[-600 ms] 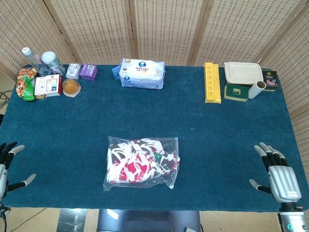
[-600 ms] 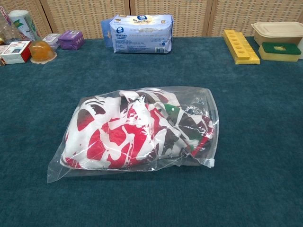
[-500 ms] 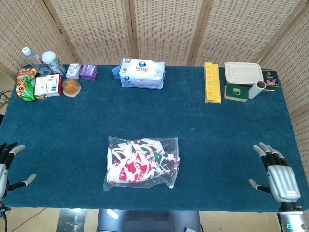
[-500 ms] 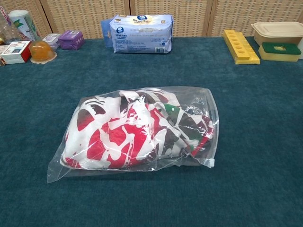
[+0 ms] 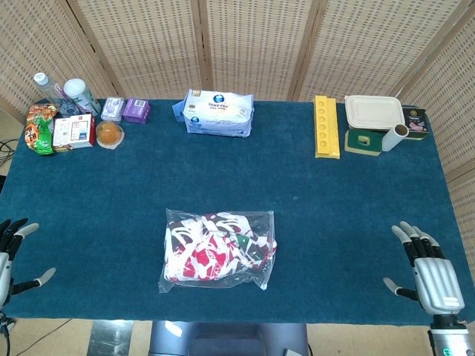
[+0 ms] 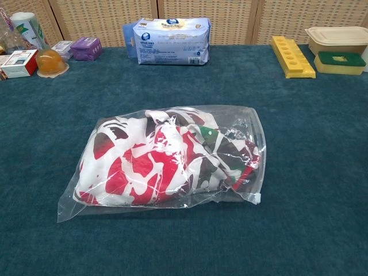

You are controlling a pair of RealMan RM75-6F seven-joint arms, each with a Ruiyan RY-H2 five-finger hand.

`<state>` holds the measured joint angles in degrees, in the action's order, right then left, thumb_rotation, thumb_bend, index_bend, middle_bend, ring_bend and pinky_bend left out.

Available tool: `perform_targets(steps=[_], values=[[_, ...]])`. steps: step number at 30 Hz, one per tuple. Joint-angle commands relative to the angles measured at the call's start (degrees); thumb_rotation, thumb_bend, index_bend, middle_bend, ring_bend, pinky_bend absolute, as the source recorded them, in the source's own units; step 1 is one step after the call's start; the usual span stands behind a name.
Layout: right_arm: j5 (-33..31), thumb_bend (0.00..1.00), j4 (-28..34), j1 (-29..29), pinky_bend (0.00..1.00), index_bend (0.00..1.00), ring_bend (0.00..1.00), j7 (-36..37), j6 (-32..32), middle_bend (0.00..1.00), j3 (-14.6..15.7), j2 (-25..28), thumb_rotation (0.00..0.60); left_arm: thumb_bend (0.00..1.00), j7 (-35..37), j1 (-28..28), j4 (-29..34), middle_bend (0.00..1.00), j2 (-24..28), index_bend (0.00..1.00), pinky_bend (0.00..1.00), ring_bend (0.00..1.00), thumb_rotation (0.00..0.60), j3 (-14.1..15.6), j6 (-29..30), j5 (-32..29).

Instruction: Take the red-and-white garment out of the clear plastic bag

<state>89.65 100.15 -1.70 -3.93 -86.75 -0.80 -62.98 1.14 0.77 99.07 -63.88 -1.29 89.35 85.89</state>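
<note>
The clear plastic bag [image 5: 217,250] [image 6: 241,123] lies flat near the front middle of the blue table. Inside it sits the crumpled red-and-white garment [image 5: 211,252] [image 6: 149,161], with some green showing. My left hand [image 5: 9,256] hangs at the table's front left edge, fingers apart and holding nothing. At the front right edge my right hand [image 5: 427,271] is likewise spread with nothing in it. Both hands are far from the bag. The chest view shows neither hand.
Along the back edge stand bottles [image 5: 63,93], snack packs [image 5: 41,127], small boxes [image 5: 73,132], a wipes pack [image 5: 218,113] [image 6: 171,41], a yellow tray [image 5: 326,126] [image 6: 291,56] and lidded containers [image 5: 373,113] [image 6: 336,37]. Woven screens close off the back.
My right hand has drawn slightly back toward the table's front edge. The bag and left hand have not moved.
</note>
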Motion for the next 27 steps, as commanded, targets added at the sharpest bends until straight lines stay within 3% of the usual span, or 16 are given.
perform_targets(steps=[1,8,12,16,23,27], values=[[-0.1,0.19,-0.2,-0.1,0.12,0.12,0.11,0.1,0.4,0.09,0.1,-0.1,0.6,0.06,-0.7,-0.6,0.6,0.14,0.5,0.18,0.07,0.05,0.6,0.2,-1.5,-0.3],[0.3,0.19,0.3,-0.4,0.12,0.12,0.11,-0.9,1.0,0.09,0.2,-0.1,0.6,0.06,-3.6,-5.0,4.0,0.14,1.9,0.18,0.07,0.05,0.6,-0.3,-6.5,2.3],[0.4,0.19,0.4,0.1,0.12,0.12,0.12,-1.3,0.5,0.09,0.5,-0.4,0.6,0.06,-6.7,-9.8,6.8,0.14,2.2,0.18,0.07,0.05,0.6,-0.8,-12.9,3.8],[1.1,0.19,0.7,0.0,0.12,0.12,0.11,-2.1,0.8,0.09,1.0,-0.3,0.6,0.06,-10.1,-13.7,9.9,0.14,1.6,0.18,0.07,0.05,0.6,-1.9,-18.4,1.9],[1.9,0.19,0.5,-0.2,0.12,0.12,0.12,-1.5,0.9,0.09,1.1,0.2,0.6,0.05,-20.7,-20.4,14.2,0.09,-3.3,0.01,0.07,0.01,0.6,-3.8,-26.8,-4.4],[1.3,0.19,-0.5,-0.5,0.12,0.12,0.11,-0.1,1.5,0.09,0.9,0.1,0.6,0.04,-27.6,-23.2,15.4,0.04,-7.3,0.0,0.07,0.0,0.6,-3.9,-30.0,-9.5]])
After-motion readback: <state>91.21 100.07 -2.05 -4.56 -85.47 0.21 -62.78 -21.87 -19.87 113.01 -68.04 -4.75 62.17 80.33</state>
